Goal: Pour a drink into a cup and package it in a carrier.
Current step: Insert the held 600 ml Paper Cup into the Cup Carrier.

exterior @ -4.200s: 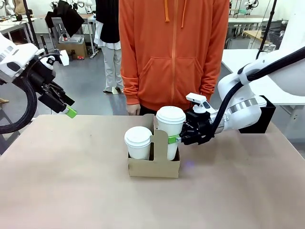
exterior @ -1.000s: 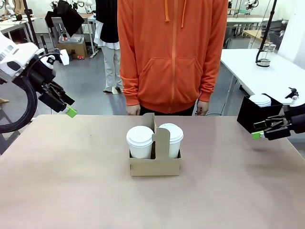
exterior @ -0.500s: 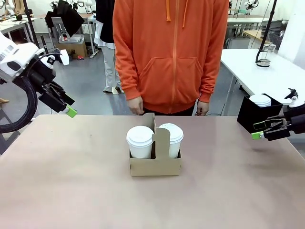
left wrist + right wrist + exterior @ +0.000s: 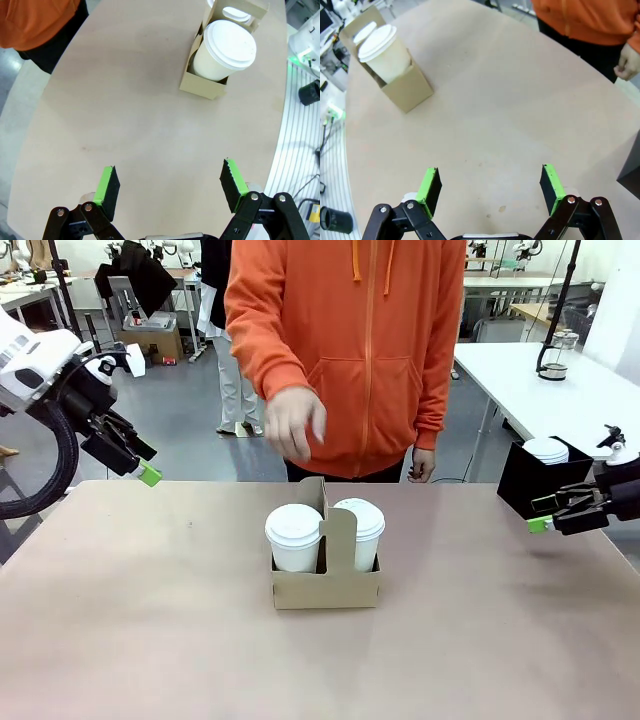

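While no print is legible anywhere, the carrier (image 4: 325, 585) sits at frame centre on the table (image 4: 150, 640), holding two lidded cups (image 4: 294, 537). Left hand (image 4: 148, 475) upper left, right hand (image 4: 540, 516) at right edge beside a black box (image 4: 520, 480): both released, empty. Person's hand (image 4: 293, 422) hangs above the carrier.

Carrier (image 4: 325, 585) mid-table, two cups inside.
Left cup (image 4: 294, 537) and right cup (image 4: 359, 532) flank its handle panel (person's hand (image 4: 293, 423) above, behind).

Bright, even overhead light, soft shadows; the person's raised hand (image 4: 294, 422) is motion-blurred, wrist views bend at edges.
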Action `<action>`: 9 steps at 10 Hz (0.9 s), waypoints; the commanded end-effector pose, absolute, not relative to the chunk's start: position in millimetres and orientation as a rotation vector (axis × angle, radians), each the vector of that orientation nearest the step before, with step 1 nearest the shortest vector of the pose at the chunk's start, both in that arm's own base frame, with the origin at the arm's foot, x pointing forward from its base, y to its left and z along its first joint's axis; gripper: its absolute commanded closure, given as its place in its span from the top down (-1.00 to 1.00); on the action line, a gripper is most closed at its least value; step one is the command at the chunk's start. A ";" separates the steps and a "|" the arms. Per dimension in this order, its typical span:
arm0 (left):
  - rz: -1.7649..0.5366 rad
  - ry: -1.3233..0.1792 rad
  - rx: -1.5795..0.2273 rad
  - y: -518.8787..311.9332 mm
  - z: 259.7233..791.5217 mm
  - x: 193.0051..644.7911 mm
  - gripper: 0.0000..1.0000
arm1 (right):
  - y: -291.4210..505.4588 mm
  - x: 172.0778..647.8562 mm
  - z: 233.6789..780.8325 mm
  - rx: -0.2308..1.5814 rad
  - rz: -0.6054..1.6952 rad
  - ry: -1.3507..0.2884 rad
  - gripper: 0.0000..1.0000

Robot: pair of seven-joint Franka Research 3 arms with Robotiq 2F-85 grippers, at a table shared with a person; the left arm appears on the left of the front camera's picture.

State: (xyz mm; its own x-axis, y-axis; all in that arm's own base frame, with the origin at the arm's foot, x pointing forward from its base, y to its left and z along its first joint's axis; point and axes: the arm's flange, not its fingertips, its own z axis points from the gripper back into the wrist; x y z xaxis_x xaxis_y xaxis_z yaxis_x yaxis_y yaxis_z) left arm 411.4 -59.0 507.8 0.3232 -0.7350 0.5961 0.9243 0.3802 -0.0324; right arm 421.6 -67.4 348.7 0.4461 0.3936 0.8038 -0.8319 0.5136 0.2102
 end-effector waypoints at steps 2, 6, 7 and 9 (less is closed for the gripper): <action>-1.118 -0.561 -0.414 -60.0 507.6 411.6 1.00 | -70.3 424.9 350.9 0.663 0.832 -0.773 1.00; -1.118 -0.561 -0.414 -60.0 507.6 411.6 1.00 | -70.3 424.9 350.9 0.663 0.832 -0.773 1.00; -1.118 -0.561 -0.414 -60.0 507.6 411.6 1.00 | -70.3 424.9 350.9 0.663 0.832 -0.773 1.00; -1.118 -0.561 -0.414 -60.0 507.6 411.6 1.00 | -70.3 424.9 350.9 0.663 0.832 -0.773 1.00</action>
State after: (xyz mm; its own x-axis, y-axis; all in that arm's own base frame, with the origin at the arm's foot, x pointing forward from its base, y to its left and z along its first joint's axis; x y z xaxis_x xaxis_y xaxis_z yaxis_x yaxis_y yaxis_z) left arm 411.4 -59.0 507.8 0.3232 -0.7349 0.5961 0.9243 0.3802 -0.0325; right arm 421.7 -67.4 348.7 0.4460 0.3936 0.8038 -0.8319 0.5136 0.2101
